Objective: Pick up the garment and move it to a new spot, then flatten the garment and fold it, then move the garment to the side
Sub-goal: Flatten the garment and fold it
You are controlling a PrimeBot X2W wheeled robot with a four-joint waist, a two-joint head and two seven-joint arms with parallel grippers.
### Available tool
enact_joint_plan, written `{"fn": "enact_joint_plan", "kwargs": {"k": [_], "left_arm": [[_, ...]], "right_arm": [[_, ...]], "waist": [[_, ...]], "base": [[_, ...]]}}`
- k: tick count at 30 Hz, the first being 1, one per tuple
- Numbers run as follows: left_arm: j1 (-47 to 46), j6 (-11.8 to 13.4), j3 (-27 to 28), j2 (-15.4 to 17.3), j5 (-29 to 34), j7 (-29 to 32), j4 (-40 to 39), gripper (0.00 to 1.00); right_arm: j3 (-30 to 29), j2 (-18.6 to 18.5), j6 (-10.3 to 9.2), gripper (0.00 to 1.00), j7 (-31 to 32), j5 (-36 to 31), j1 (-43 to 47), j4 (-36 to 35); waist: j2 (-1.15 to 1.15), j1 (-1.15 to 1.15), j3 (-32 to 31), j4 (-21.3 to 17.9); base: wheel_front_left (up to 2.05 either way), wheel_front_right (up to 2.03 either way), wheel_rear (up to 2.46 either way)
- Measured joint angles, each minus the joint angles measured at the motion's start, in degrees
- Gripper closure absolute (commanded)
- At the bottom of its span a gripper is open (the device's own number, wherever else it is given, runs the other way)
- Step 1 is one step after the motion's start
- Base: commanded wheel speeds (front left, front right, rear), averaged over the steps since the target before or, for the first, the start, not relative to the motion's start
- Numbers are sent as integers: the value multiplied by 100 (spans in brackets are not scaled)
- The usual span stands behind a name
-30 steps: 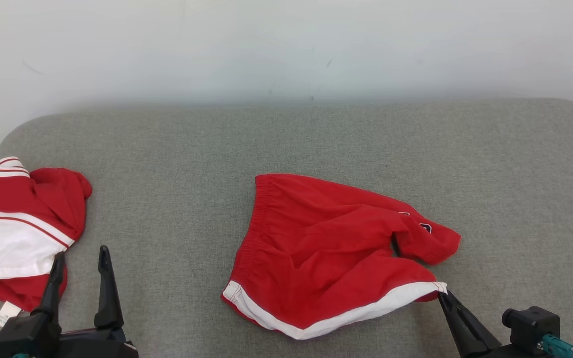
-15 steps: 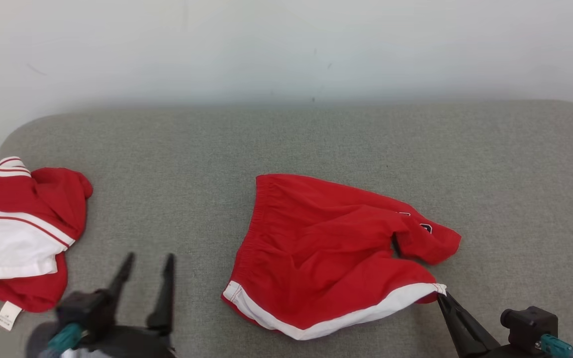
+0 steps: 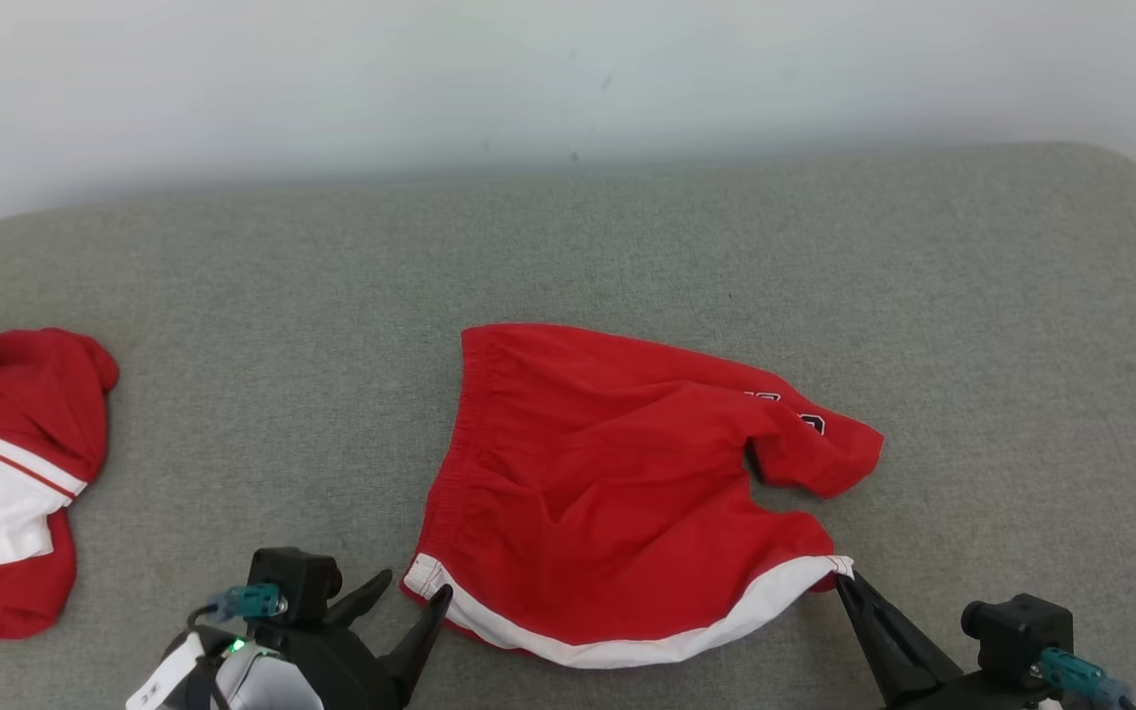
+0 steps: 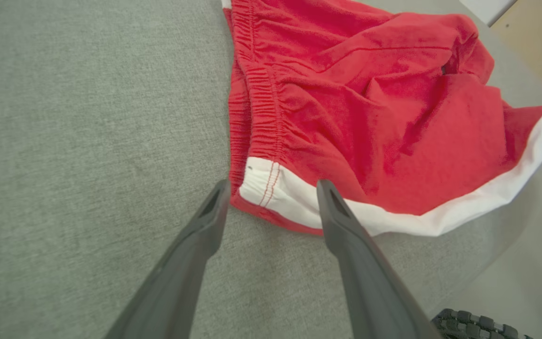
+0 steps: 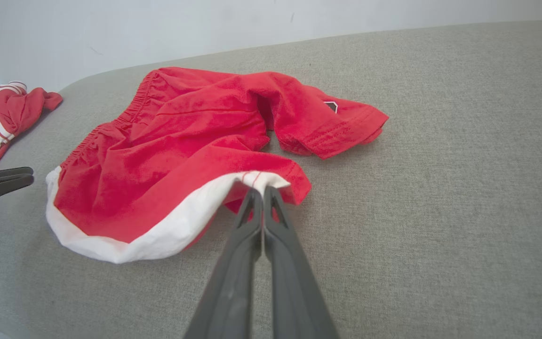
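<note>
Bright even light, thin shadow under garment (image 5: pixel 181 141), wrist-view edges perhaps warped

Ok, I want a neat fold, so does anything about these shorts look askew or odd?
The red shorts lie rumpled, not flat: the far leg is bunched and creased, and the white hem corner is lifted off the grey surface where the right gripper pinches it.

The left gripper (image 3: pixel 418 584) and right gripper (image 3: pixel 844 584) have long, dark, tapering fingers (image 4: pixel 355 263). Black wrist blocks (image 3: pixel 1012 626) carry teal plugs (image 3: pixel 250 600).
</note>
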Motion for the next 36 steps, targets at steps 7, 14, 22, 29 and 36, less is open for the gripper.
{"fn": "enact_joint_plan", "kwargs": {"k": [7,14,22,29,36], "left_arm": [[-372,-200,-215,43,-66,90,439,3],[-596,-293,-471,69,-214,124,749,100],[-693,-318,-553,172,-434,-166,491,100],[-530,83,65,209,-748,-737,-347,100],[-460,427,579,227,-932,-1096,-1445,100]], "right_arm": [[67,-26,0,100,-12,52,-105,54],[92,-65,0,100,-60,60,-191,85],[-49,-94,0,100,-209,83,-270,29],[-252,-207,0,100,-413,11,-533,-232],[-372,-398,0,100,-564,-137,-1078,-556]], "waist": [[0,0,160,-108],[0,0,252,-170],[0,0,294,-163],[0,0,219,-169],[0,0,131,-120]], "base": [[0,0,0],[0,0,0],[0,0,0],[0,0,0],[0,0,0]]}}
